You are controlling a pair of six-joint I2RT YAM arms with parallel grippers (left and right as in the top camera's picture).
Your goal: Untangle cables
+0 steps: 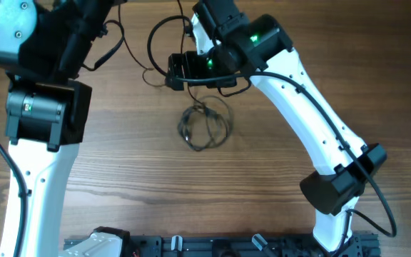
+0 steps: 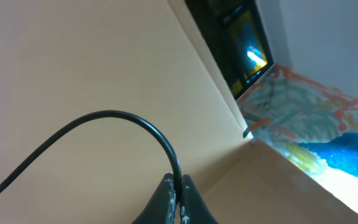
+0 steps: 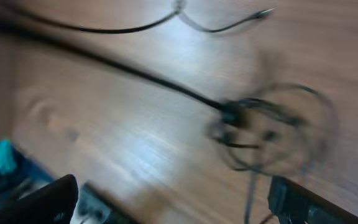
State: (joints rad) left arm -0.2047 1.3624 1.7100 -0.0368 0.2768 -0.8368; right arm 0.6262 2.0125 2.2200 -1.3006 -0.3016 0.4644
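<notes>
A small coiled bundle of thin black cables [image 1: 205, 127] hangs above the wooden table near the middle. In the blurred right wrist view the bundle [image 3: 272, 127] is ahead and to the right. A loose strand with a plug end [image 3: 135, 28] lies beyond it. My right gripper [image 3: 176, 205] is open and empty, fingers wide apart, and hovers just behind the bundle [image 1: 177, 71]. My left gripper [image 2: 179, 186] is shut on a black cable [image 2: 110, 115] that arcs away to the left. It points about level, tipped slightly up. Its fingertips are out of the overhead view.
The wooden table [image 1: 120, 164] fills the overhead view. The left arm [image 1: 41, 107] stands at the left and the right arm [image 1: 312, 121] crosses from the lower right. A black rail [image 1: 212, 246] runs along the front edge. Thicker arm cables loop at the top [image 1: 155, 39].
</notes>
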